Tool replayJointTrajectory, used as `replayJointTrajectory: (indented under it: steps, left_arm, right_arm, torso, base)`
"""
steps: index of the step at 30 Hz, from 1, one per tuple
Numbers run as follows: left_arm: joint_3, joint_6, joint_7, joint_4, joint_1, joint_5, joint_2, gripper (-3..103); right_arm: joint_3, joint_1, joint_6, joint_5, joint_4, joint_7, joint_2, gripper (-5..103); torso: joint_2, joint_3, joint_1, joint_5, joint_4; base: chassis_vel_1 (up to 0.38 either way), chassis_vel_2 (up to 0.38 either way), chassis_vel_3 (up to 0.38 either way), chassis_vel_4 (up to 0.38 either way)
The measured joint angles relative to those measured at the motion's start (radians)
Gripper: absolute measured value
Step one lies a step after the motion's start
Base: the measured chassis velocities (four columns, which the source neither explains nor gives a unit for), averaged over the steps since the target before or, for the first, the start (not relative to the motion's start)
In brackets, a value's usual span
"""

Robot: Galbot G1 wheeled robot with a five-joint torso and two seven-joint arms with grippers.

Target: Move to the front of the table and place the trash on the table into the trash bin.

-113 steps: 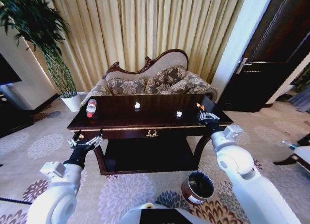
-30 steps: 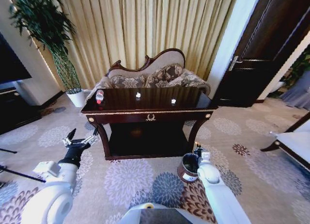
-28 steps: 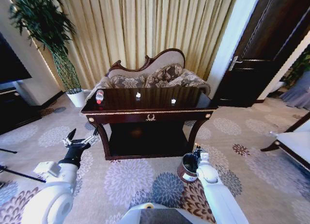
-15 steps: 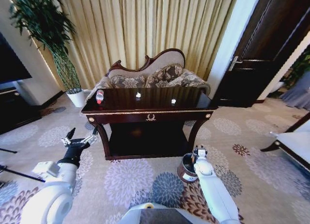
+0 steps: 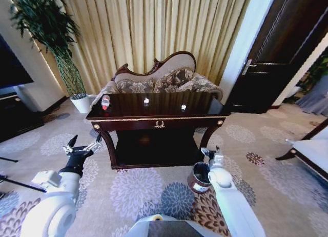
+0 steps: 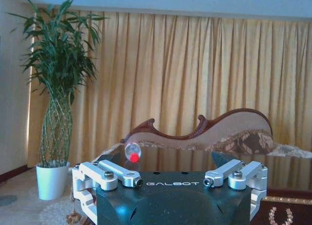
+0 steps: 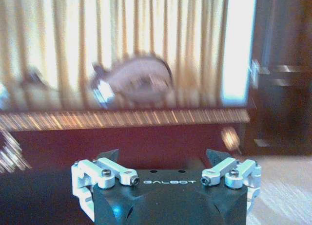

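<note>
Head view, left to right. Left gripper (image 5: pixel 81 145) hangs over the carpet near the long dark glossy wooden bench (image 5: pixel 205 112) with gold trim, off its left end; jaws spread wide, nothing held. The left wrist view confirms the empty spread.

Small clear plastic bottle with red cap (image 5: pixel 105 102) lies at the bench's left end. Two tiny white paper wads (image 5: pixel 146 100) lie mid-bench, well apart.

Small round dark-brown trash bin (image 5: pixel 198 177) sits on the carpet by the bench's right leg. Right gripper (image 5: pixel 211 154) hangs just above its far rim; the right wrist view shows its jaws open and empty.
</note>
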Motion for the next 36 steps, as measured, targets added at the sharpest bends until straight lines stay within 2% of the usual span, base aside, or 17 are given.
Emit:
replayJointTrajectory:
  steps: [6,11,15,25,36]
  left_arm:
    - [0.001,0.0,0.003,0.004,-0.002,-0.003,0.002,100]
    - [0.004,0.002,0.004,0.007,-0.007,-0.003,0.001,100]
    - [-0.019,0.028,0.013,0.001,-0.006,-0.018,0.004,100]
    - [-0.065,0.084,0.012,0.0,-0.017,-0.054,0.028,100]
    - [-0.068,0.084,0.007,-0.001,-0.012,-0.052,0.029,100]
  right_arm:
    - [-0.007,-0.051,-0.02,0.044,0.213,-0.011,-0.027,100]
    - [0.001,-0.058,-0.051,0.044,0.279,-0.044,-0.044,100]
    - [0.009,-0.065,-0.069,0.033,0.307,-0.084,-0.05,100]
    - [0.011,-0.059,-0.073,0.033,0.313,-0.092,-0.06,100]
    - [0.002,-0.053,-0.081,0.034,0.31,-0.099,-0.048,100]
  torso:
    - [0.0,0.0,0.0,0.0,-0.0002]
    - [0.0,0.0,0.0,0.0,-0.0002]
    - [0.0,0.0,0.0,0.0002,-0.0002]
    - [0.0,0.0,0.0,0.0001,-0.0002]
    - [0.0,0.0,0.0,0.0001,0.0]
  base:
    - [0.0,0.0,0.0,0.0]
    - [0.0,0.0,0.0,0.0]
    - [0.0,0.0,0.0,0.0]
    - [0.0,0.0,0.0,0.0]
    - [-0.015,0.011,0.016,-0.016]
